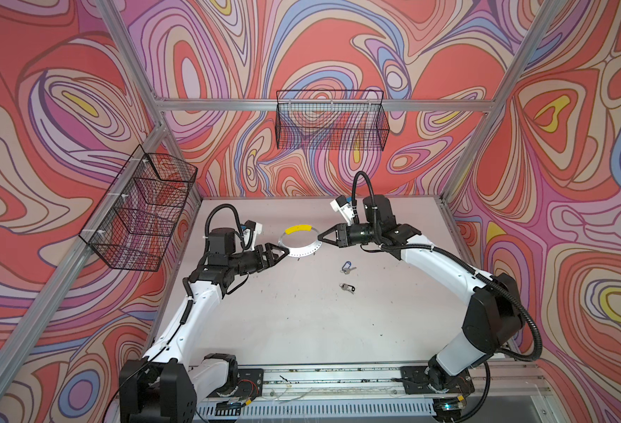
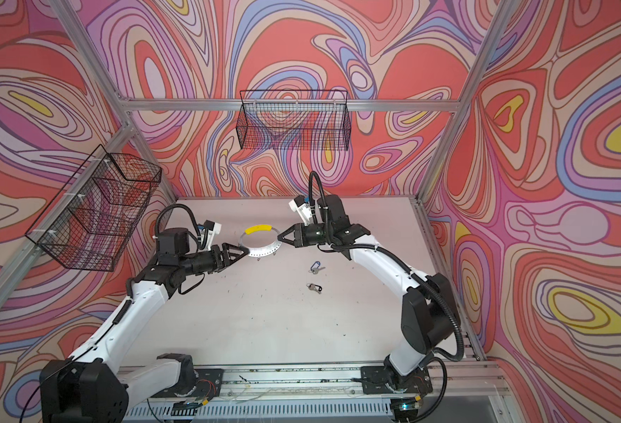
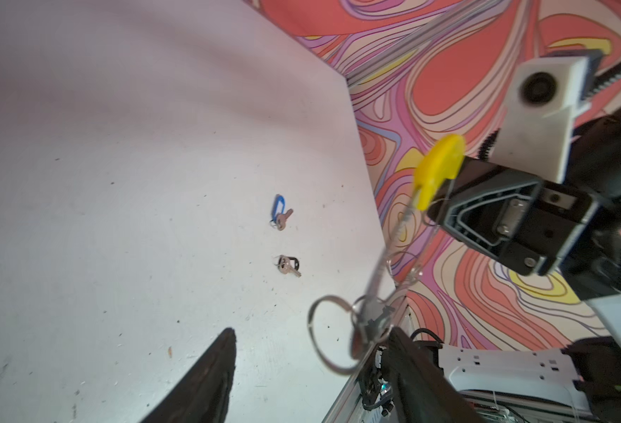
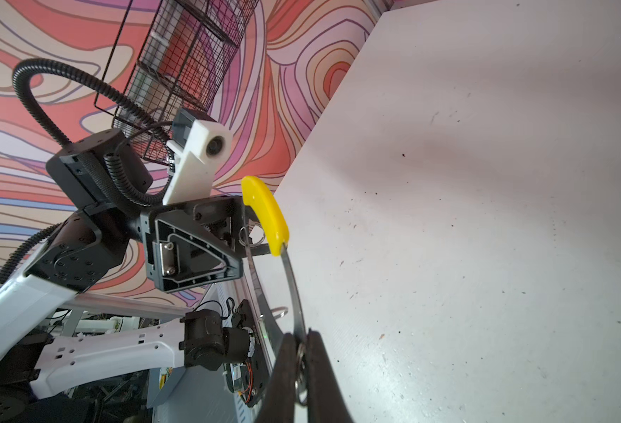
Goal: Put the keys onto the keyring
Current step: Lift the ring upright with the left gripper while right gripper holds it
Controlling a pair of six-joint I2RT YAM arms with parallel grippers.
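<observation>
2 keys point(image 1: 347, 288) are laid apart on the table point(image 1: 301, 322), black-tagged key point(image 2: 314, 288) nearest, blue-tagged key point(image 2: 315, 266) behind | keyring point(image 1: 303, 252) is held off the table beyond them | right gripper point(image 1: 320, 237) is clamped on its rim | left gripper point(image 1: 286, 252) is parted at the opposite rim

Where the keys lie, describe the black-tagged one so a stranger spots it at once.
On the pale tabletop, look right of centre in a top view, below the grey perforated metal hoop with a yellow segment. Of two small silver keys there, take the lower, black-tagged key, not the blue-tagged key.
</observation>
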